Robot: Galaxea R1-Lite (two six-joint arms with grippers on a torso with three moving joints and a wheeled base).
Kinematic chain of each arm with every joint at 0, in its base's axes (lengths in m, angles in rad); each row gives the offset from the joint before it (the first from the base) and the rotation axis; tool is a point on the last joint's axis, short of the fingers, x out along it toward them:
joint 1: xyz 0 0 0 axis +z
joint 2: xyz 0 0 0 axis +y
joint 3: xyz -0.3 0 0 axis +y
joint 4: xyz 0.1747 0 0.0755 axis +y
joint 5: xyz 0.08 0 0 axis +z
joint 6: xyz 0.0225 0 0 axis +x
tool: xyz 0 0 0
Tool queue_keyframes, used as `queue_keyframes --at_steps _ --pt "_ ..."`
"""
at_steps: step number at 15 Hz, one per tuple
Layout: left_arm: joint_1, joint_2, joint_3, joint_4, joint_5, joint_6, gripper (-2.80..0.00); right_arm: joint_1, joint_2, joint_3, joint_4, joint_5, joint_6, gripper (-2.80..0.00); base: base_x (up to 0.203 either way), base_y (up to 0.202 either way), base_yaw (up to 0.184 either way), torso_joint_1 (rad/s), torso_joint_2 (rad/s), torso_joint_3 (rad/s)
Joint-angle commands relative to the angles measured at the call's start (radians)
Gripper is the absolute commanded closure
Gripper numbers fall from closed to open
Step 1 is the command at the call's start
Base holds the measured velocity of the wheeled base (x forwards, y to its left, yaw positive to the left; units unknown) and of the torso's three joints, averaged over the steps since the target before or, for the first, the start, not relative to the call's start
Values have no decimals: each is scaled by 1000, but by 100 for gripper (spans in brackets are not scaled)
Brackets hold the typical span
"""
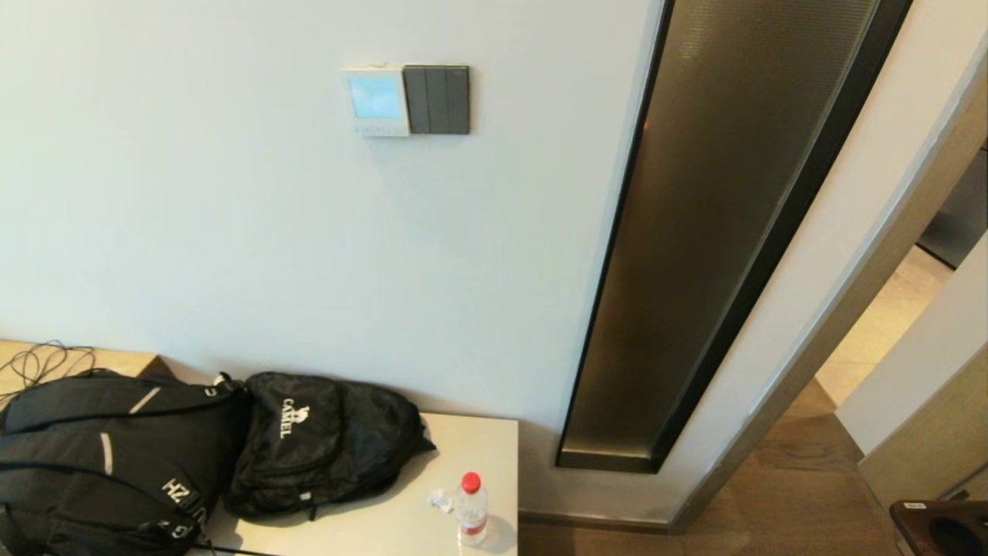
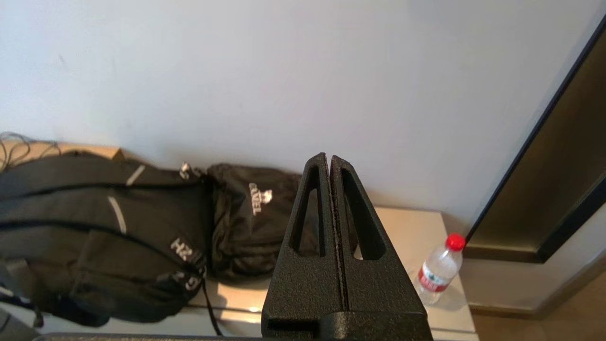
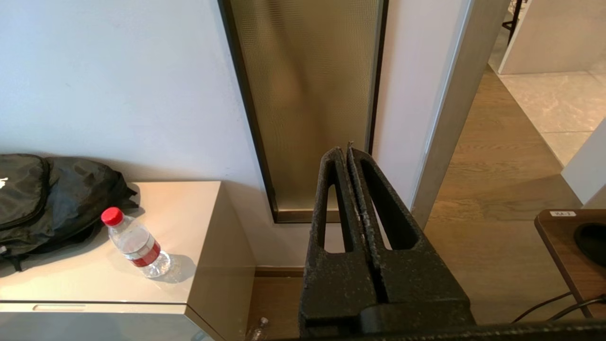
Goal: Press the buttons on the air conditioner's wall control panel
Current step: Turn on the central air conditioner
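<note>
While neither of my arms shows from the head camera, the control panel (image 1: 376,100) is plain to see, fixed high on the white wall (image 1: 193,193), with its pale blue screen lit. A dark grey switch plate (image 1: 437,99) touches its right edge. The row of small buttons runs along the panel's lower edge, too small to tell apart. Below, on the cabinet top (image 1: 463,440), lie two black backpacks (image 1: 123,455) and a water bottle (image 1: 471,508) nearer the right end. A tall bronze glass strip (image 1: 710,232) stands to the right.

From the left wrist, my left gripper (image 2: 329,158) has its jaws pressed together, holding nothing, in front of the cabinet and well below the panel.

From the right wrist, my right gripper (image 3: 344,150) is likewise closed and empty, facing the glass strip's foot, further right.

I judge the panel a rigid plastic fixture with short, stiff button travel; nothing to grasp. A closed fingertip should push squarely and gently on one button below the screen, avoiding the screen itself.
</note>
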Motion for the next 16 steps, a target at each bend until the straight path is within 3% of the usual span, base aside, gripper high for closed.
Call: queue_keyframes --at_steps 1,6,16 --pt "-20 211 -105 -46 -2 -1 0 0 0 2 0 0 0 0 0 0 0 0 0 0" --pt "-44 662 -390 -252 -17 -3 0 0 0 2 0 0 0 0 0 0 0 0 0 0" --pt "-79 1457 -948 -536 -96 -1 0 0 0 1 0 0 0 0 0 0 0 0 0 0"
